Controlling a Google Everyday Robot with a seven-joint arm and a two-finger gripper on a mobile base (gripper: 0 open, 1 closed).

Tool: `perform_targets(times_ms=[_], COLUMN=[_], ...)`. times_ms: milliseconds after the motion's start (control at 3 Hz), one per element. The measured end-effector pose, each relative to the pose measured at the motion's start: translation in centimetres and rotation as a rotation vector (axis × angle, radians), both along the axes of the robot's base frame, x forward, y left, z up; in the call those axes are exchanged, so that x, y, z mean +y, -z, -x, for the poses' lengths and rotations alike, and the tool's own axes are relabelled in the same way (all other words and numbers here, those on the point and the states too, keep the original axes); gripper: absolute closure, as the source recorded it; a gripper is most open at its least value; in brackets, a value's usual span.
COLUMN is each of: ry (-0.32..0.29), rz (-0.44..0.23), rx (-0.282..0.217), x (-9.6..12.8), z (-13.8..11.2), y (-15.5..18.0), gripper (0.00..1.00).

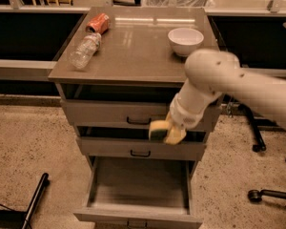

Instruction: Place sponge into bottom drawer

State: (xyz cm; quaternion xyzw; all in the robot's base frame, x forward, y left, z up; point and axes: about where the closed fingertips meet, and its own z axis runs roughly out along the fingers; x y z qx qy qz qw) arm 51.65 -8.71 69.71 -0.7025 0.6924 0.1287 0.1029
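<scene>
My gripper point(168, 131) is shut on the sponge point(158, 130), a small pale yellow block with a dark green face. It hangs in front of the cabinet's middle drawer front, right of centre. The bottom drawer point(138, 213) is pulled open below it, and its grey interior shows nothing inside. The sponge is above the drawer's opening, well clear of it. My white arm comes in from the right.
On the cabinet top point(133, 51) stand a white bowl point(185, 40) at the back right, a clear plastic bottle point(84, 50) lying at the left and a red can point(98, 23) behind it. Chair bases point(269, 193) stand on the floor at the right.
</scene>
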Motion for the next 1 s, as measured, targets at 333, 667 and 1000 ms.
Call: perform_targets(times_ms=[333, 667, 1000], ry=[0.059, 0.007, 0.134], rz=[0.001, 0.036, 0.048], rx=[0.018, 0.055, 0.084], x=[0.1, 0.9, -1.6], z=[1.1, 1.6, 1.5], y=[2.6, 3.3, 8.4], gripper=[1.00, 1.00, 1.00])
